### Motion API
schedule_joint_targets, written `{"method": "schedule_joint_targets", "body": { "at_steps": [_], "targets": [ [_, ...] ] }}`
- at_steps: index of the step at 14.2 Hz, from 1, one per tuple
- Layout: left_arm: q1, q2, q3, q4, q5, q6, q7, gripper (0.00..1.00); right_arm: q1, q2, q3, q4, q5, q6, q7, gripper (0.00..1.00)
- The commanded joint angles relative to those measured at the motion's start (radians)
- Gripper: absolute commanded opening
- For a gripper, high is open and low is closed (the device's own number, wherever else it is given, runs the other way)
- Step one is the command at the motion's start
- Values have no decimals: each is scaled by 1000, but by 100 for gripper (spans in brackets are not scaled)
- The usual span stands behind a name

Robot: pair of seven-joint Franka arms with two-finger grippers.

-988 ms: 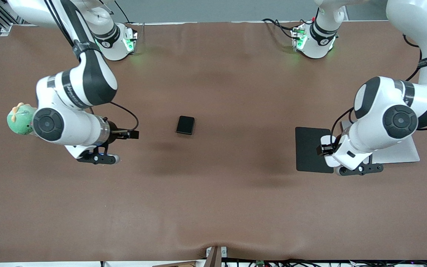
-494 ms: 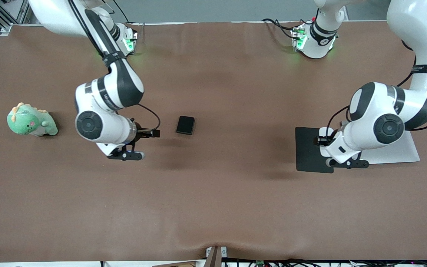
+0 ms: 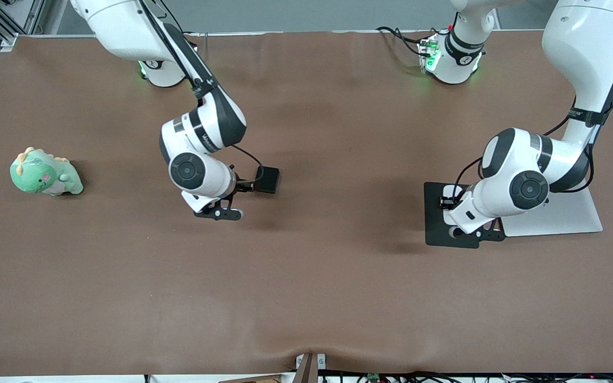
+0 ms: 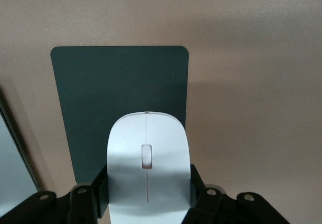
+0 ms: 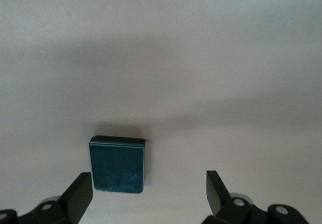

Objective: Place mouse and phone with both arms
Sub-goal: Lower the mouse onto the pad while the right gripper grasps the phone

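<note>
The left gripper point(image 4: 148, 204) clamps the mouse point(image 4: 147, 163) over the black mat point(image 3: 442, 205), just beside the grey slab point(image 3: 567, 215). Toward the right arm's end from the mat, the phone point(image 3: 267, 179) lies on the table point(image 3: 306, 292), the right gripper point(image 5: 148, 191) spread wide above it.

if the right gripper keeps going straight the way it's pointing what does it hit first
Most likely the phone. The open right gripper points down at the table, and the phone lies just ahead, nearer one finger than centred. How high the gripper is remains unclear.
</note>
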Motion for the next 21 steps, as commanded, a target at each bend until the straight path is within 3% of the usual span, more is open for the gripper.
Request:
{"method": "schedule_joint_targets", "body": {
  "at_steps": [1,5,7,11,21],
  "targets": [
    [-5,14,20,12,17,7,27,0,28,-8,-9,-80,33,88,47,100],
    [-120,7,171,-1,9,10,96,0,79,9,-9,-136,88,226,89,100],
    [-128,7,174,-24,8,26,102,0,102,11,-9,-135,103,231,116,100],
    [-149,5,197,-115,6,183,101,0,143,43,-9,-138,111,275,146,100],
    [-154,73,231,-103,14,290,85,0,179,75,-12,-179,109,360,159,100]
  ]
}}
